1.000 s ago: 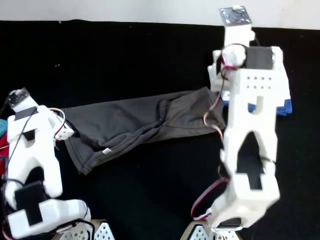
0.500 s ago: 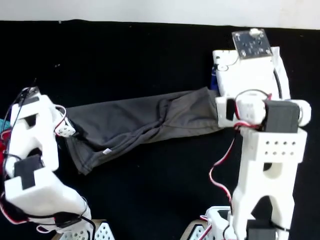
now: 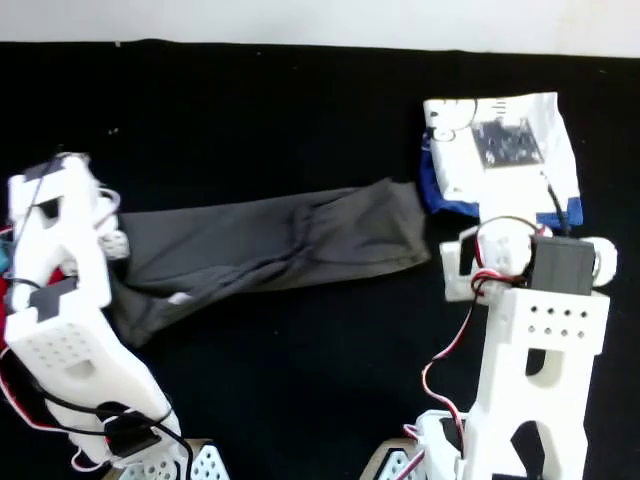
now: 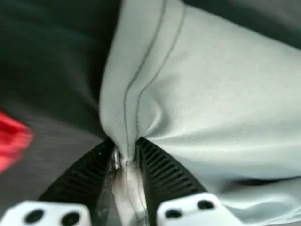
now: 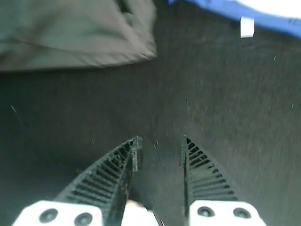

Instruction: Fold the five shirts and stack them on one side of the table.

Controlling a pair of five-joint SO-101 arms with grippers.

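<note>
Left gripper: its ribbed black jaws are pressed together on a stitched hem fold of the grey shirt, the double seam running straight down into the bite. In the high view the left arm stands at the left end of this shirt, which lies stretched as a long, creased band across the middle of the black table. Its left end is bunched beside the arm and its right end finishes in a blunt corner short of the right arm. A patch of red cloth lies on the table just beside the clamped hem and appears at the left edge of the high view behind the left arm. Right gripper: the two ribbed fingers are spread apart with nothing between them, poised over bare table. The corner of the grey shirt lies ahead of one finger, apart from it. Ahead of the other finger runs the edge of a blue shirt, with a small white tag just beside it. In the high view the blue shirt lies folded at the far right of the table, near the grey shirt's right end. A folded white shirt bearing a grey print rests on top of it.
</note>
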